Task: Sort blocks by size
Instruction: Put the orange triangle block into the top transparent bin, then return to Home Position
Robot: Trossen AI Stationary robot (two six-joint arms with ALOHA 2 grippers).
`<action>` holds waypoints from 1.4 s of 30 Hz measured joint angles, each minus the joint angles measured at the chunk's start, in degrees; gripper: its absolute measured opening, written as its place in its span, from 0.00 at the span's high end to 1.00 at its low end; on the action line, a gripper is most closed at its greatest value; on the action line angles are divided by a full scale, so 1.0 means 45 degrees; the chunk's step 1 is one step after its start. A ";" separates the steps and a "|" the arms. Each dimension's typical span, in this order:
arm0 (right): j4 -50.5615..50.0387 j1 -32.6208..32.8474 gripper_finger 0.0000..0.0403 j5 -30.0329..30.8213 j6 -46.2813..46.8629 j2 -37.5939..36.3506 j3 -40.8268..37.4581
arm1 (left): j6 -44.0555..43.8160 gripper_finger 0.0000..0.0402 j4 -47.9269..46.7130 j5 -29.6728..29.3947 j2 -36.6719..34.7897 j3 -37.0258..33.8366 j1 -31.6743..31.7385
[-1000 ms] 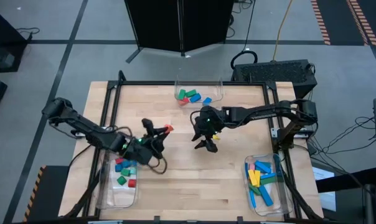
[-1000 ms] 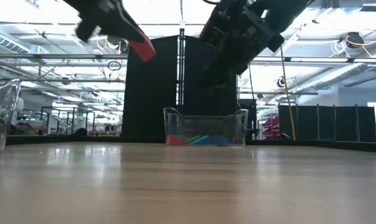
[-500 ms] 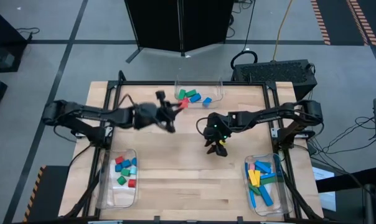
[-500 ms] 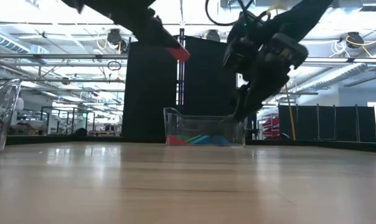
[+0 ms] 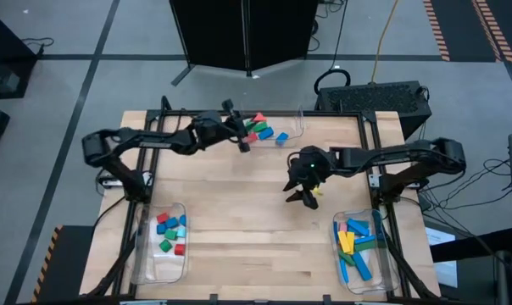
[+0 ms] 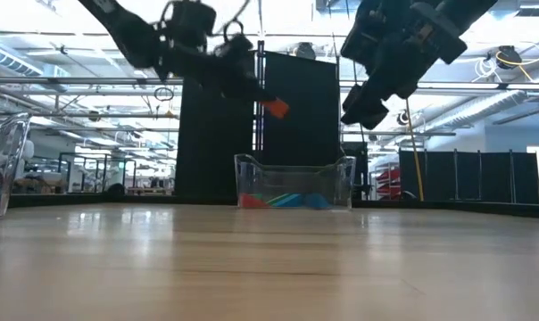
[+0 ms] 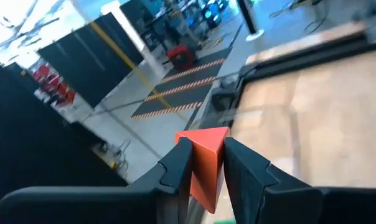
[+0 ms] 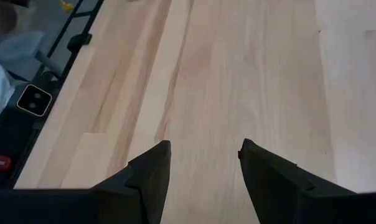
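Note:
My left gripper [image 5: 248, 126] is shut on a red block [image 5: 258, 119] and hangs over the left part of the clear bin [image 5: 300, 129] at the table's far edge. That bin holds green, blue and red medium blocks [image 5: 264, 132]. In the low view the red block [image 6: 276, 108] hangs high above the bin [image 6: 343, 183]. My right gripper [image 5: 303, 196] is open and empty above bare wood at the table's middle right, and its wrist view [image 8: 203, 163] shows mostly tabletop. My left gripper pinches the red block by two opposite faces [image 7: 197, 163] between its two fingers. The block's far end sticks out past the fingertips [image 7: 183, 152]. The fingers come from the table's left, slanting a little down. The block is lifted clear, above the far bin.
A clear bin [image 5: 147, 254] with small red, blue and green cubes stands at the near left. A clear bin [image 5: 376, 273] with long blue, yellow and green bars stands at the near right. A black frame [image 5: 146, 135] runs round the table.
My left gripper has carried the red block from near the near-left bin toward the table's far edge and right, to above the far bin, the block staying in its hold. My right gripper has drifted toward the table's right edge, still open.

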 joint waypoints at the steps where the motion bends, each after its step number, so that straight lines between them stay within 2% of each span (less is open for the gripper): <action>1: -0.0090 0.0007 0.54 0.0043 0.0002 -0.0142 0.0000 | -0.0004 0.79 0.0223 0.0000 0.0295 0.0000 0.0195; 6: -0.0382 0.0012 0.54 0.0524 -0.0005 -0.0606 0.0000 | -0.0726 0.79 0.0300 0.0000 0.1652 0.0473 0.1133; 11: -0.0424 0.0017 0.54 0.0930 0.0001 -0.0658 0.0000 | -0.2147 0.79 -0.1928 0.0670 0.2583 0.1897 0.1760; 15: -0.0568 0.0022 0.54 0.0930 0.0039 -0.0653 0.0000 | -0.2474 0.79 -0.3886 0.0801 0.3002 0.2863 0.1845; 23: -0.0661 0.0022 0.54 0.0930 0.0015 -0.0653 0.0000 | -0.3031 0.78 -0.4327 0.0801 0.3194 0.3089 0.1822; 26: -0.0671 0.0022 0.54 0.0930 0.0005 -0.0653 0.0000 | -0.3035 0.74 -0.4466 0.0801 0.3194 0.3089 0.1823; 35: -0.0739 0.0022 0.54 0.0925 -0.0021 -0.0653 0.0000 | -0.3362 0.52 -0.4903 0.0801 0.3193 0.3089 0.1821; 42: -0.0729 0.0022 0.54 0.0974 -0.0137 -0.0653 -0.0005 | -0.2848 0.50 -0.5363 0.0947 0.2413 0.3089 0.1409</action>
